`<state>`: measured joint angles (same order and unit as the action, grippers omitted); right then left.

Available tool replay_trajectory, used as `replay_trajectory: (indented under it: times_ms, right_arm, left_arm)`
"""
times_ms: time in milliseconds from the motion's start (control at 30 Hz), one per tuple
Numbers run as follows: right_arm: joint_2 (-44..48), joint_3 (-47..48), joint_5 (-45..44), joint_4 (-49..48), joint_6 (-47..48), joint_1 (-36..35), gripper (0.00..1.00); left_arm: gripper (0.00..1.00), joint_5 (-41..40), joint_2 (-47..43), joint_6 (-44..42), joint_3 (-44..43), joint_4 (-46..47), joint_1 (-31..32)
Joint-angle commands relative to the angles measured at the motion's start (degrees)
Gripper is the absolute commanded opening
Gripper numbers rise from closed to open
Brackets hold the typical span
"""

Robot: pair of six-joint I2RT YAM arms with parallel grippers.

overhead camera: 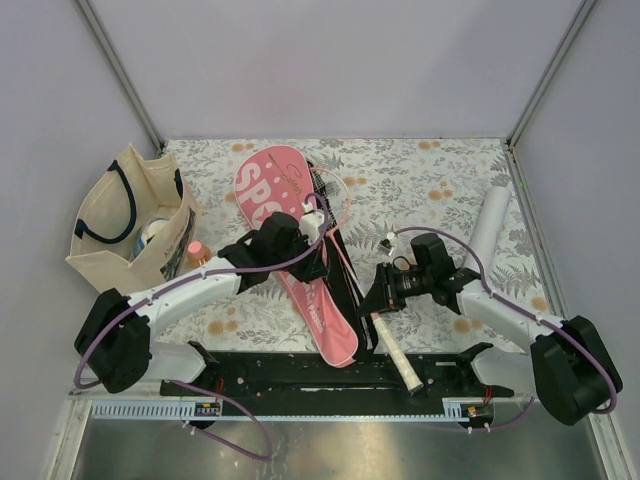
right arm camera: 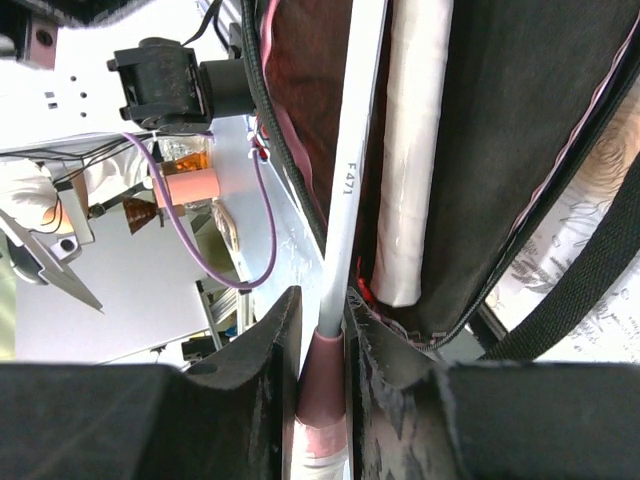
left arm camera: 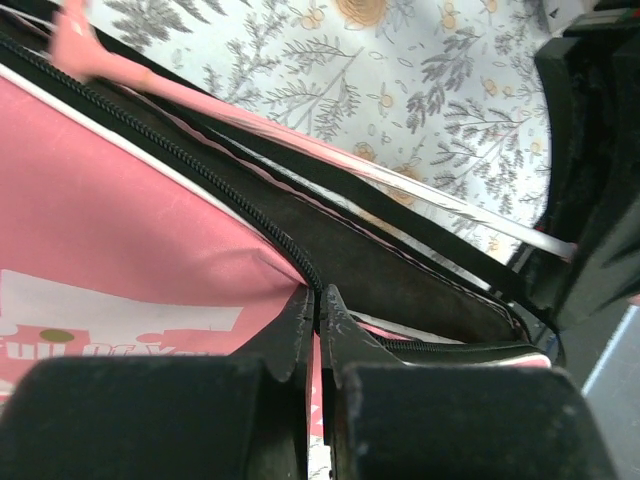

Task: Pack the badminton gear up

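The pink cover lettered "SPORT" lies slantwise mid-table, unzipped, its black lining showing. My left gripper is shut on the cover's zipper edge, holding the flap up. My right gripper is shut on a racket at its pink cone, where the thin shaft meets the white handle. That shaft runs into the cover's opening. A second white handle lies inside the cover. A pink racket frame sticks out of the cover's right side. The long white tube lies at the right.
A beige tote bag with navy handles stands at the left. A small orange bottle with a pink cap stands beside it, near the left arm. The black strap trails off the cover. The arms' black base rail runs along the near edge.
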<state>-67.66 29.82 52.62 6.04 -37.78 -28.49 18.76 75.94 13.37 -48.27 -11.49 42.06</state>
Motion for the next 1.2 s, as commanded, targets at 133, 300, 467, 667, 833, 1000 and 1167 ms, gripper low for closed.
replay_trajectory:
  times_ms: [133, 300, 467, 667, 833, 1000, 1167]
  right_arm:
    - [7.8, -2.6, 2.9, 0.1, -3.8, -0.4, 0.00]
    - [9.6, -4.2, 3.0, -2.3, -5.5, -0.9, 0.00]
    - [3.2, -3.0, -0.6, -16.6, -6.9, -1.4, 0.00]
    - [-12.7, 3.7, -2.9, -31.9, -9.8, -1.3, 0.00]
    - [-22.8, 7.9, -7.9, -41.8, -13.4, -1.4, 0.00]
    - [-29.0, 8.6, -19.4, -50.4, -16.0, -2.0, 0.00]
    - [-33.9, 9.9, -26.1, -57.6, -18.1, -3.9, 0.00]
  left_arm:
    - [0.00, -8.7, -1.7, -14.5, -2.8, 3.4, -0.1]
    - [0.00, -5.9, 1.3, -20.4, -6.0, -1.5, -1.1]
    - [0.00, 2.3, 0.3, -21.8, -5.5, 0.5, -1.2]
    - [0.00, 7.1, -0.5, -16.9, -5.6, 2.3, -1.2]
    - [0.00, 7.5, -2.5, -8.7, -3.3, 6.5, -1.2]
    - [0.00, 10.7, -3.3, 2.3, -1.7, 10.3, -1.1]
    - [0.00, 11.9, -5.2, 9.6, 2.2, 15.5, -1.1]
